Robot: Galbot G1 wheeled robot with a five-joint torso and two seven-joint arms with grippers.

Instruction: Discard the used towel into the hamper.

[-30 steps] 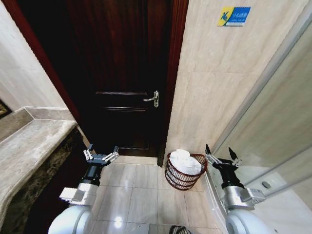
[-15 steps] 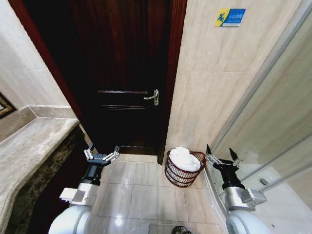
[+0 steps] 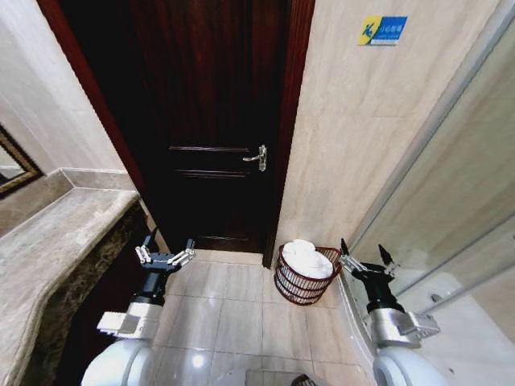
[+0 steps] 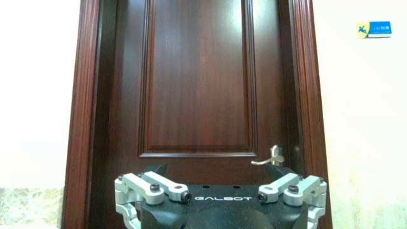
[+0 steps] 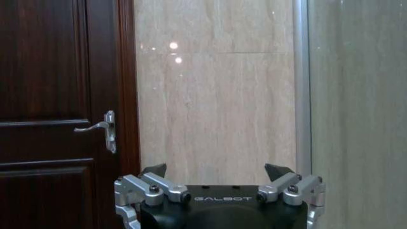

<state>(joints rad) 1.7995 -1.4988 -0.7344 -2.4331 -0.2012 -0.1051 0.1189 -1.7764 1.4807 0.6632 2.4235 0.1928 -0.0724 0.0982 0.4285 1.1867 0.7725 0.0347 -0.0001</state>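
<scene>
Along the left wall runs a grey stone worktop with a framed mirror above its far end. Beside its dark front the left tool hangs over the tiled floor, its fingers spread wide and holding nothing; in the left wrist view the same left tool points straight at the dark wooden door. That door is shut, with a silver lever handle near its right edge. Right of the door frame the wall is pale beige tile, with a small blue and yellow sign stuck high up. At the foot of that wall, in the corner by the frame, stands the hamper on the floor, and a white towel lies bundled inside it, rising above the rim. Just to the right of the hamper the right tool is held up, its fingers also wide apart and empty, close to the shower's glass panel.
</scene>
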